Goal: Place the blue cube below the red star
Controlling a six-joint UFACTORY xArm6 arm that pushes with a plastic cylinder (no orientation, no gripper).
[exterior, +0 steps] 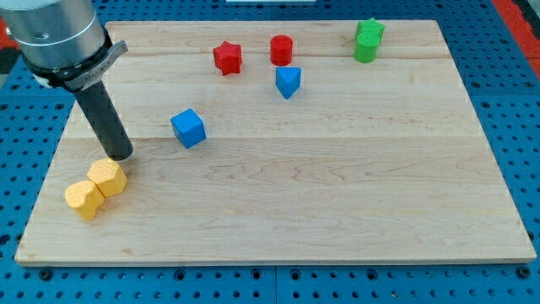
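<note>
Clawless as our arm is, we have only a straight dark rod, so nothing can be released, clenched or grasped; my tip (121, 156) rests on the wooden table (337, 211) near its left edge, a little below the middle of that edge. Just below the tip, touching or nearly touching it, we see a yellow block (108, 177), and a second yellow block (83, 199) presses against that one, closer to the bottom-left corner; their exact shapes we cannot make out.

We find the blue cube (188, 127) to the right of the tip and slightly higher, clear of it, in the left half of the table. We see the red star (227, 57) near the top edge, up and to the right of the cube and well apart from it. Beside the star, further right along the top edge, stands a red cylinder (281, 50). Just below that cylinder sits a blue block (288, 82) with a pointed, wedge-like form. Toward the top-right corner a green block (369, 40) stands close to the top edge; its shape is unclear to us.
</note>
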